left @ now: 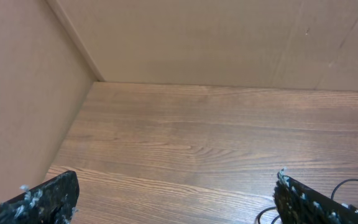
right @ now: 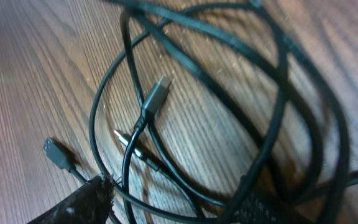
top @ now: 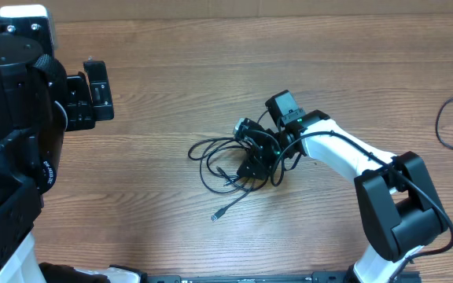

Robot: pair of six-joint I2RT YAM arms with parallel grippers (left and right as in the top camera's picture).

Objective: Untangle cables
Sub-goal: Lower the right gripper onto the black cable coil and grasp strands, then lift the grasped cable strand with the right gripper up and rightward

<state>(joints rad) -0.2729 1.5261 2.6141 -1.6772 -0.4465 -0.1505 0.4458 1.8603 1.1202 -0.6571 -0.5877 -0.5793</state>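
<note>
Thin black silver-tipped cords lie in tangled loops mid-table on the brown wood-grain tabletop. Right gripper sits low over the tangle's right side, fingers spread, strands between them, none pinched. Left gripper far left, spread wide, holding nothing.

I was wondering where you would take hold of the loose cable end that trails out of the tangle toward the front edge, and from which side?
Take the cord just behind its plug, coming straight down from above and closing across the cord. That end lies flat on the table, straight and clear of the tangled loops, so nothing else should get pinched.
</note>
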